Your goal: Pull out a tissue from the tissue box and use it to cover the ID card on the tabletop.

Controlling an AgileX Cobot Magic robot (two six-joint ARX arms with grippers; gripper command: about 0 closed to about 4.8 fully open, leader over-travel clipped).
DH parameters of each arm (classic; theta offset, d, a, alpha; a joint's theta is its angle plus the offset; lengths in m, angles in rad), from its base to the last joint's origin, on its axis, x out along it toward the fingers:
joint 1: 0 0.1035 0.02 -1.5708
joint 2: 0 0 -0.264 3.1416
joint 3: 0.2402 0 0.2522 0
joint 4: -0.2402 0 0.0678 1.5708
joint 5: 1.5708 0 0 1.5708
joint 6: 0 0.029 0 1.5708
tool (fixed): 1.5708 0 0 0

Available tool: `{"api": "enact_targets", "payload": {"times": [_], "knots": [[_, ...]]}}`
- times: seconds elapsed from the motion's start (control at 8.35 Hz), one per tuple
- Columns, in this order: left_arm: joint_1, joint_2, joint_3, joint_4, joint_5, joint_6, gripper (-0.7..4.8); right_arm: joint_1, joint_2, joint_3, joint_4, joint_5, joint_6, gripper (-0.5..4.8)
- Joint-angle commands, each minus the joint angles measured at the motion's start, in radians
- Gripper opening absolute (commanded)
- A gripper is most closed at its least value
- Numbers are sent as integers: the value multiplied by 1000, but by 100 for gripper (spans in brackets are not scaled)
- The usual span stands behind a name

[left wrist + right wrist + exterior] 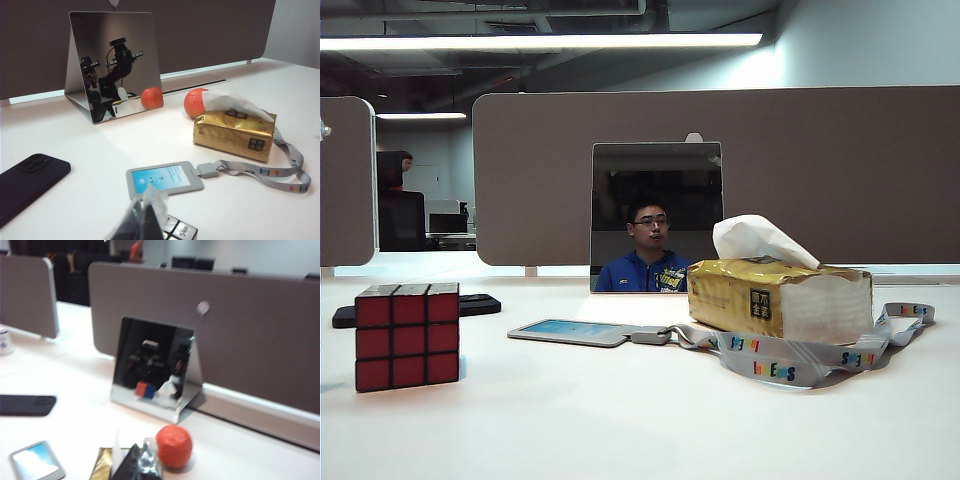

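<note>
Tissue first: your thin white paper tissue [758, 238] stands crumpled and peaked from the slot of the soft golden-yellow plastic tissue pack [770, 298], which lies on the smooth white counter [620, 420] with its whitish translucent end turned to the right in the exterior view. No sheet is out yet.

Your flat light-blue ID card [164, 178] in its grey holder lies face up just beside the pack, uncovered, and its grey lanyard [820, 355] printed with coloured letters loops round the front and far end of the pack.

Watch these risks:
- The pack is soft and looks light; if you pull the tissue without pinning it, I'd expect the whole pack to lift or slide.
- The lanyard touches the pack, so a dragged pack would likely tug the card out of place.
- A pinch too near the tip could tear the thin sheet.
- A red-faced puzzle cube [408, 335] and a flat black slab-shaped device [27, 182] sit near the card; a loose sheet could drape onto them instead.
- An orange-red ball [173, 445] rests just behind the pack and may roll if nudged.

Your right hand [140, 460] is raised in front of the pack, fully closed and holding nothing. Your left hand [145, 215] shows only as a dark tip over the cube; it is fully closed.
</note>
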Motion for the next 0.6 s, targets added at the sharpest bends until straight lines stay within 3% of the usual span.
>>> {"api": "enact_targets", "payload": {"times": [0.12, 0.36, 0.48, 0.6], "knots": [[-1, 1, 4, 20, 6, 0, -6, 171, 335, 76, 79, 3, -103, 105], [-1, 1, 4, 21, 6, 1, -6, 286, 492, 76, 161, 129, -104, 129], [-1, 1, 4, 21, 6, 1, -6, 326, 577, 76, 201, 161, -103, 194], [-1, 1, 4, 21, 6, 0, -6, 354, 722, 76, 276, 180, -103, 205]]}}
